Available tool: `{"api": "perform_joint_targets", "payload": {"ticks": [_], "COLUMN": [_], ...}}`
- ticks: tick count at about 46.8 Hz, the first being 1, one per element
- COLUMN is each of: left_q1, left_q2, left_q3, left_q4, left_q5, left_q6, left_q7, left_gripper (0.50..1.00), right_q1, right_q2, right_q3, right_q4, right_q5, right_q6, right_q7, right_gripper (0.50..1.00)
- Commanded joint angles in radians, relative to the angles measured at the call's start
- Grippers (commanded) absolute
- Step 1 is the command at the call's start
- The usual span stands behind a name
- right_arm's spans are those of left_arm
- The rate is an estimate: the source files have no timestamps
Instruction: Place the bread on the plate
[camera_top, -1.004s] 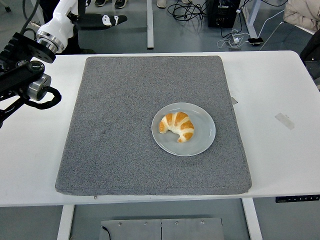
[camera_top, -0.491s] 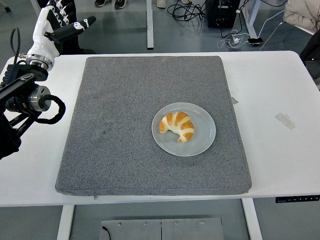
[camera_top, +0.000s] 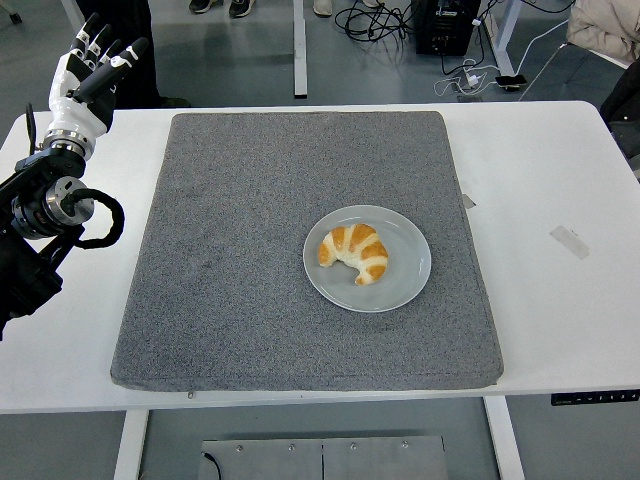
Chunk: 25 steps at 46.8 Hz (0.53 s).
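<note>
A golden and white croissant (camera_top: 354, 254) lies on a pale grey round plate (camera_top: 405, 275), right of the middle of the grey mat (camera_top: 250, 250). My left hand (camera_top: 90, 65) is raised at the far left corner of the table, well away from the plate. Its black fingers (camera_top: 118, 60) are straight and spread, holding nothing. The black left forearm (camera_top: 45, 215) runs down the left edge of the picture. No right arm shows.
The grey mat covers most of the white table (camera_top: 560, 180). A strip of tape (camera_top: 570, 241) lies on the table's right side. Cables and a black box (camera_top: 445, 25) sit on the floor beyond the far edge.
My left hand has swung back to the left and drawn in toward the table's far left corner, turning its fingers upward. The croissant and plate have stayed put.
</note>
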Motion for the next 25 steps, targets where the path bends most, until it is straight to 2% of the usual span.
{"api": "perform_joint_targets", "payload": {"ticks": [1,8,19,25], "left_q1": [-0.005,-0.009,-0.011,-0.011], "left_q2": [-0.002,-0.019,-0.079,-0.085], "left_q3": [-0.015,-0.029,-0.032,-0.038], "left_q4": [0.029,0.042,0.078,0.097], "left_q5": [-0.009,-0.030,-0.076,-0.107], "left_q6": [-0.034,-0.080,-0.096,-0.097], "left_q7": [0.001,0.004,0.004,0.003], "left_gripper": [0.971,0.971,0.971,0.971], "right_q1": [0.000,0.000,-0.001,-0.001], "right_q2": [0.000,0.000,0.000,0.000], "right_q3": [0.000,-0.002,-0.002,-0.003], "right_q4": [-0.001,-0.002,-0.004,-0.004], "right_q5": [0.001,0.000,0.000,0.000], "right_q6": [0.000,0.000,0.000,0.000], "right_q7": [0.000,-0.002,0.000,0.000], "right_gripper": [1.000,1.000,1.000,1.000]}}
